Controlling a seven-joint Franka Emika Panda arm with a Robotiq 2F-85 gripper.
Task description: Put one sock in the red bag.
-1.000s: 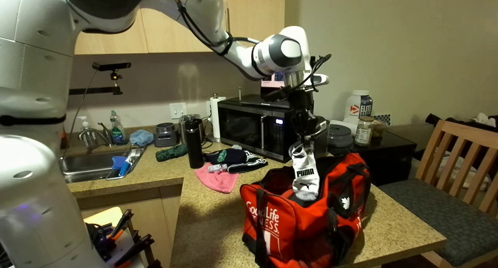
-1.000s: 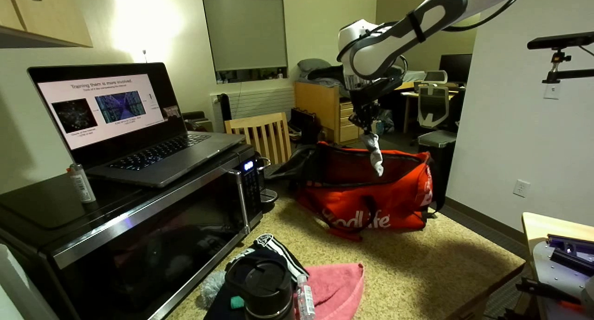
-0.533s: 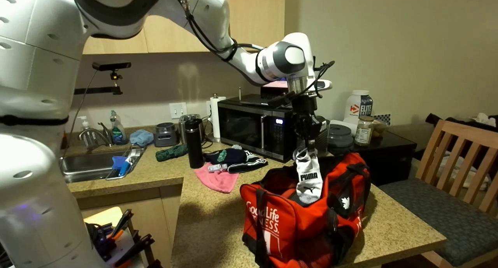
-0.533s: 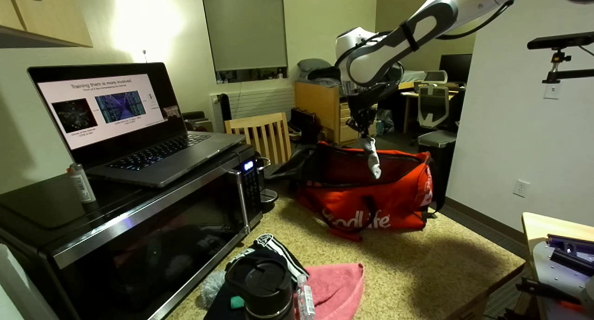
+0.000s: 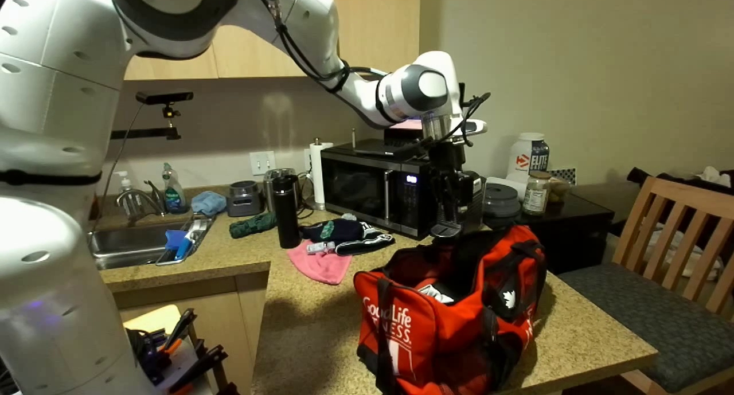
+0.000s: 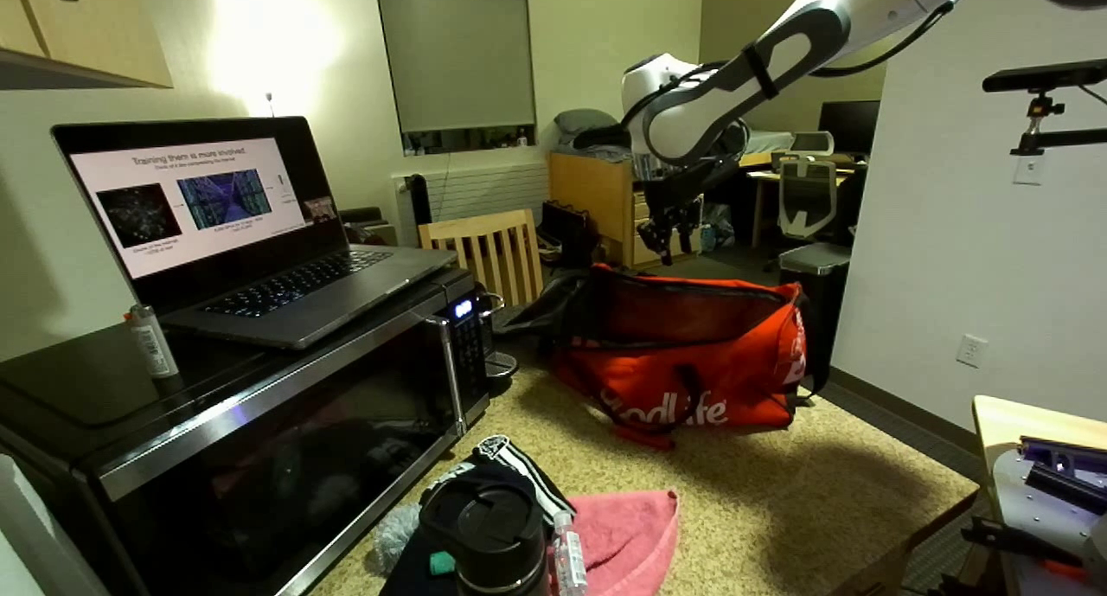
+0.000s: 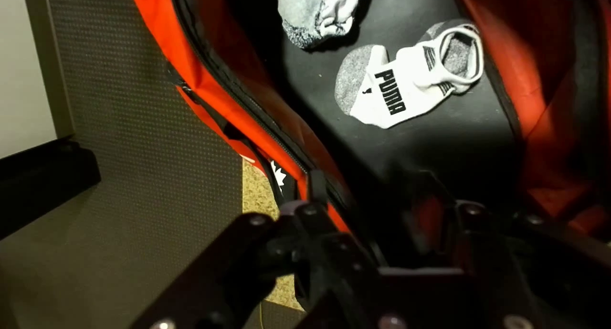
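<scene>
The sock (image 7: 405, 83) is lying inside the red bag (image 5: 459, 332), on its dark floor, apart from the fingers (image 7: 317, 188). They are standing spread, with a gap between them, and are pinching nothing; in both exterior views they are hanging above the red bag. In the wrist view the sock is lying beyond the fingers and below them, its long axis running roughly left to right: the grey toe is pointing left, the cuff is facing right. A grey-and-white bundle (image 7: 320, 14), perhaps another sock, is lying near the toe, farther off and to the left. The red bag is standing on the worktop (image 5: 321, 326). With the only arm (image 5: 315, 34) holding no fabric, the task is looking done; the coming move is probably calling for a straight rise away from the sock, without snagging the rim.
</scene>
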